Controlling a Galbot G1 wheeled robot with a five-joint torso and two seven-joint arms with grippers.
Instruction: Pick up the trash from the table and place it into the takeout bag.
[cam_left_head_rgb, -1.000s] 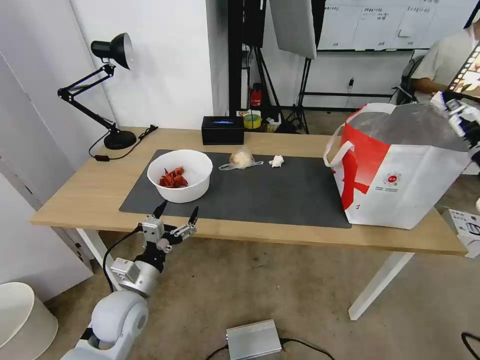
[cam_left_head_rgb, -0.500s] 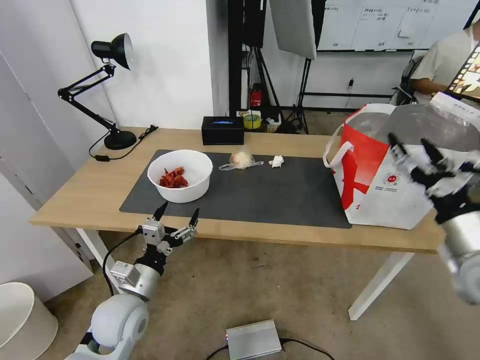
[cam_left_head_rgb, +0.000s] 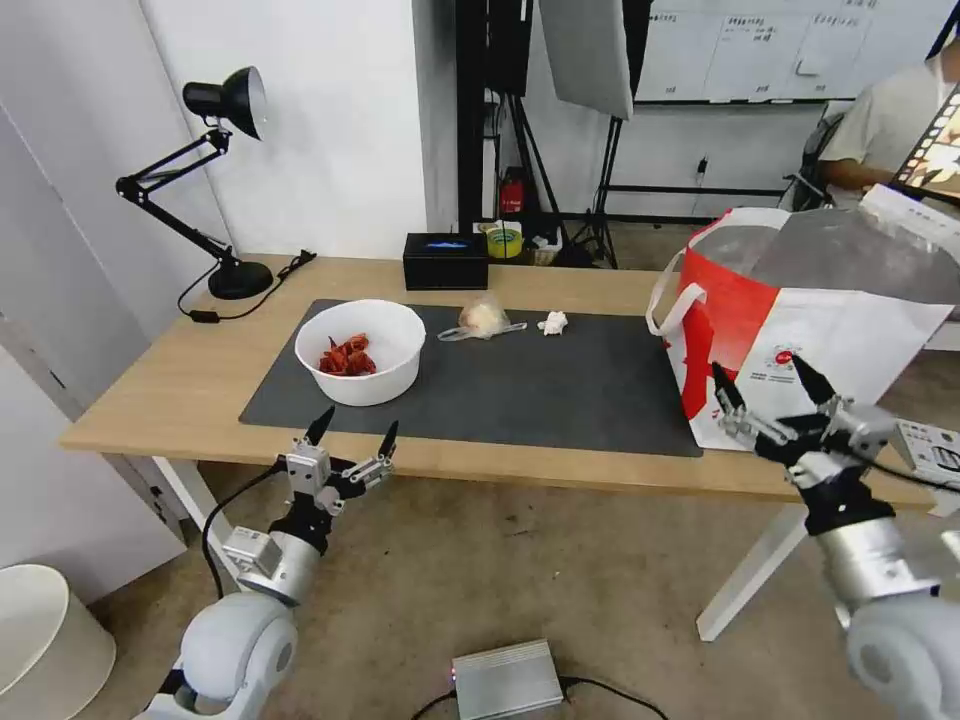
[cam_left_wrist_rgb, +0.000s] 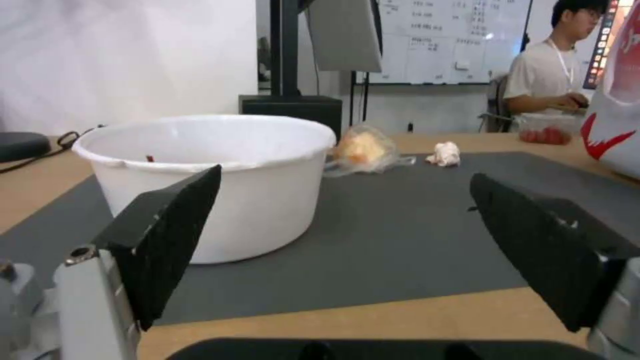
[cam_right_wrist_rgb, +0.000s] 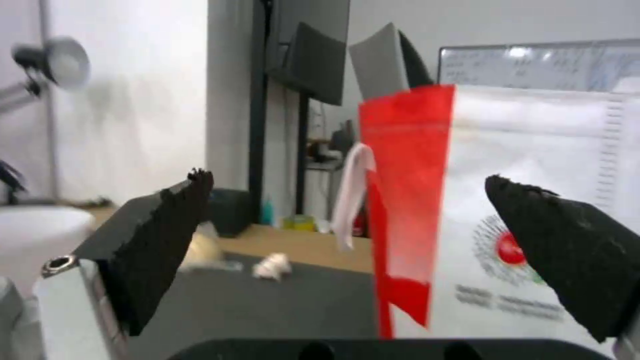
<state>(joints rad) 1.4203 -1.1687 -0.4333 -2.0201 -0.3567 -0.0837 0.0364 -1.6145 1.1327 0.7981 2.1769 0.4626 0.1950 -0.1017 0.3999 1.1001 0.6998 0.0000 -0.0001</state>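
Trash is left: bowl (cam_left_head_rgb: 360, 351) at ten o'clock, lump bag (cam_left_head_rgb: 483, 319), tissue (cam_left_head_rgb: 552, 322); left gripper (cam_left_head_rgb: 351, 432) and right gripper (cam_left_head_rgb: 768, 388) are spread, empty.

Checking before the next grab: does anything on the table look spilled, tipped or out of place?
Nothing stands out. The white bowl sits upright on the mat, the clear bag and tissue lie beyond it, and the takeout bag stands open.
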